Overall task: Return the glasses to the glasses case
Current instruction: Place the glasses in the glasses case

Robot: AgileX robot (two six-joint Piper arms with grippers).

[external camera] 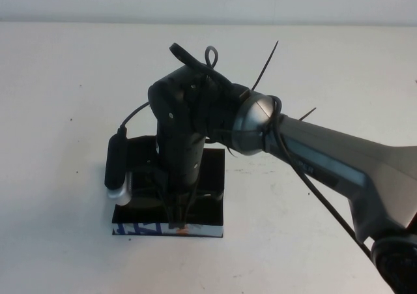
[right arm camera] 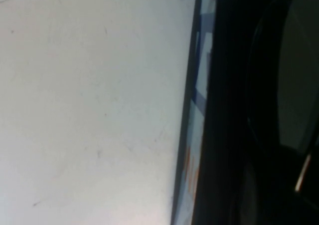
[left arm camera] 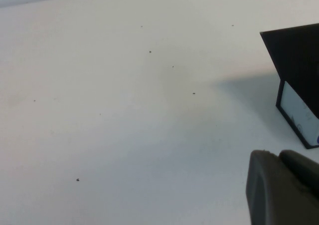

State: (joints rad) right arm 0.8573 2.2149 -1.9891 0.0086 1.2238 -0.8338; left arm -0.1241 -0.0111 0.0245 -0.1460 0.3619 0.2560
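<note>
The glasses case (external camera: 130,210) is taken as the landmark: a black box lying open on the white table (external camera: 58,79), its blue, white and orange patterned side (external camera: 140,229) turned toward the robot.

In the left wrist view, a black corner of the case (left arm camera: 296,60) and a pale side panel are seen at one edge of the picture, over bare table (left arm camera: 124,110). A dark rounded part of the left gripper (left arm camera: 281,190) is caught at the rim of that view, well apart from the case; its jaws are closed. The left gripper is not seen in the high view.

Directly above the case, the right arm (external camera: 339,170) is reached in from the right side, and its wrist is pointed steeply down. The right gripper (external camera: 177,217) is lowered into the case's interior, close to the patterned side. Its fingertips are hidden among the dark lining, so the state of its jaws cannot be told.

In the right wrist view, the patterned side (right arm camera: 197,135) is seen as a narrow strip beside the table, and past it, inside the dark interior, the glasses (right arm camera: 259,105) are made out as a curved dark frame around a lens. The glasses are thus placed within the case, though whether they are touched by the gripper cannot be told.
</note>
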